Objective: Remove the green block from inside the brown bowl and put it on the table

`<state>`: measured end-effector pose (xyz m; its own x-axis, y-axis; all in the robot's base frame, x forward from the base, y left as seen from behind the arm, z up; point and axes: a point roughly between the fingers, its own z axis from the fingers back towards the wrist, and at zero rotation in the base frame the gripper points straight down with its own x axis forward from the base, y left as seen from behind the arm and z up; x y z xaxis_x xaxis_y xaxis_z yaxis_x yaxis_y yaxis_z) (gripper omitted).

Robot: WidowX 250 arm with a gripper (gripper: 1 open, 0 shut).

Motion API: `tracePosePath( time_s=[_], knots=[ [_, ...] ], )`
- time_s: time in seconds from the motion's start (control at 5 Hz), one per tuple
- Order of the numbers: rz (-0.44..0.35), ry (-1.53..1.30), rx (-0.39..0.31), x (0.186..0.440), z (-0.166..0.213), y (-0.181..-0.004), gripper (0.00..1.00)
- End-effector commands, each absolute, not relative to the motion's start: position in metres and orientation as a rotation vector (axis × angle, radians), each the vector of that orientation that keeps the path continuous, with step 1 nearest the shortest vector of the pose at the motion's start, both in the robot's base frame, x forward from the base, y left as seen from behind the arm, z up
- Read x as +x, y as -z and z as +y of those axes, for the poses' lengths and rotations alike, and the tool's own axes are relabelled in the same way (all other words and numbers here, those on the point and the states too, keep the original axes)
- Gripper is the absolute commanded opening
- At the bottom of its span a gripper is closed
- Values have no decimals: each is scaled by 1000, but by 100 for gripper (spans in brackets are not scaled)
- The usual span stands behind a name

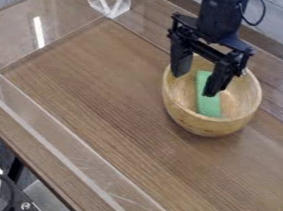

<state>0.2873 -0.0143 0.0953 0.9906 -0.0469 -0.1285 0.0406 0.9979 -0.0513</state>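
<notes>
Looks like smooth, light wood on the bowl [176, 107], brown wood grain with a soft sheen on the table [103, 112], and clear, glossy plastic along the edging [63, 146].

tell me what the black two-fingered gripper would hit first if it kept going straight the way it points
Probably the tan round wooden bowl or the green rectangular block inside; one view leaves depth unclear.
</notes>
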Motion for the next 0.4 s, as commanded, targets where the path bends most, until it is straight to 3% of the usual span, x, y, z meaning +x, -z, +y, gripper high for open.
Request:
tracePosePath(
  time_s=[0.0, 0.2],
  knots=[
    [60, 29, -44, 296, -14, -102, 100],
    [54, 0, -41, 294, -13, -93, 100]
  ],
)
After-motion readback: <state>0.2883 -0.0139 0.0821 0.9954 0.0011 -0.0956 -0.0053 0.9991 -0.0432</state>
